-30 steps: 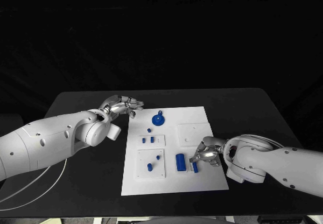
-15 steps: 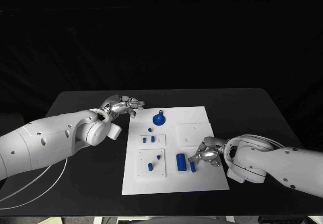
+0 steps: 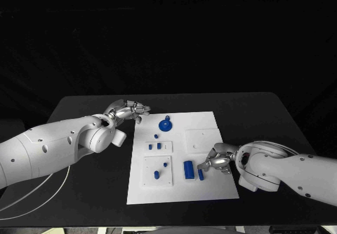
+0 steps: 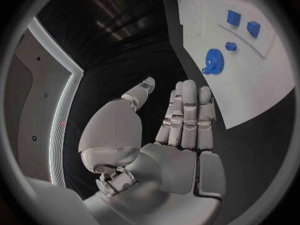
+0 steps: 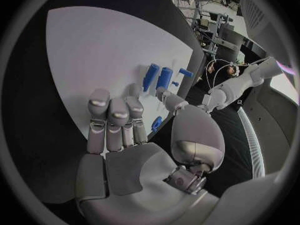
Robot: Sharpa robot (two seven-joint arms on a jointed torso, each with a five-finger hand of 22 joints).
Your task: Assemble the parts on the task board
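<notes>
- We find the white rectangular task board in the middle of the black table.
- The round toothed blue gear lies on the board's far part.
- The long blue cylinder lies on its near part, with a shorter blue peg just to its right.
- Our left hand is off the board's far left corner.
- Our right hand is at the board's right edge, beside the peg.
</notes>
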